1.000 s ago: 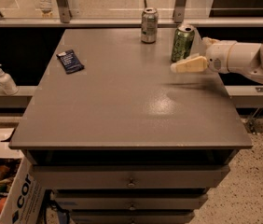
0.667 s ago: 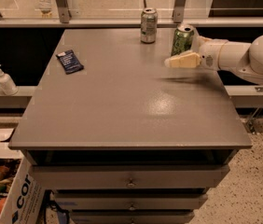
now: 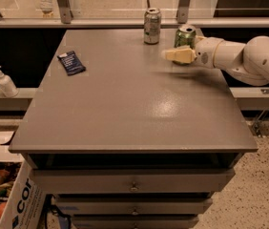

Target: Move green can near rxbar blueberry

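Note:
The green can (image 3: 185, 36) stands upright near the back right of the grey table (image 3: 125, 109). My gripper (image 3: 171, 55) reaches in from the right, low over the table. It lies just in front of the can and hides the can's lower part. Its tip points left, past the can's left side. I cannot tell whether it touches the can. The rxbar blueberry (image 3: 71, 62), a flat navy wrapper, lies near the table's left edge, far from the can.
A silver-grey can (image 3: 152, 26) stands at the back edge, left of the green can. A railing runs behind the table. A pump bottle (image 3: 4, 81) stands on a ledge at the left. A box of clutter (image 3: 3, 194) sits on the floor, lower left.
My gripper has moved left and toward the back of the table, closing in front of the green can. The green can has shifted slightly left; the silver-grey can and the bar have not moved.

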Tool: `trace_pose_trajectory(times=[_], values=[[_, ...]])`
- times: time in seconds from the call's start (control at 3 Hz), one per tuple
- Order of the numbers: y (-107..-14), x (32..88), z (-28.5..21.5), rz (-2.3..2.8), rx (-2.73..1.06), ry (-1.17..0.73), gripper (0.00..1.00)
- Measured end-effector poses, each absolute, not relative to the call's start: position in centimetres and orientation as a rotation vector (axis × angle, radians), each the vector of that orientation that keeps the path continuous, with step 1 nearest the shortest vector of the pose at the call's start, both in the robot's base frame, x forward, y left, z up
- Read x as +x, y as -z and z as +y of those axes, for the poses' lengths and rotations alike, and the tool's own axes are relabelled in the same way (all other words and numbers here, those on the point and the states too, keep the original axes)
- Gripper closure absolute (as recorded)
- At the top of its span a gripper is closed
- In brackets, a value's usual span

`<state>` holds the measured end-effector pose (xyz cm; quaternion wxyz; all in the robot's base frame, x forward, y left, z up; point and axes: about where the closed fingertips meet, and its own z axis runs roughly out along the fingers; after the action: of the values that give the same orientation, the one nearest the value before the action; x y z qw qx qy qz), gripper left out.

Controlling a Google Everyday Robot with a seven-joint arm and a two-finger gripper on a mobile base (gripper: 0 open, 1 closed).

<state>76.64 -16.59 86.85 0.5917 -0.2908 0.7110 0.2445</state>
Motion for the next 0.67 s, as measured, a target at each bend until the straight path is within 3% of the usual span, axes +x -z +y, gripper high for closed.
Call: trace_pose_trajectory(times=[0.67], values=[[-87.81, 76.72, -16.83, 1.627, -0.651, -0.602, 0.64]])
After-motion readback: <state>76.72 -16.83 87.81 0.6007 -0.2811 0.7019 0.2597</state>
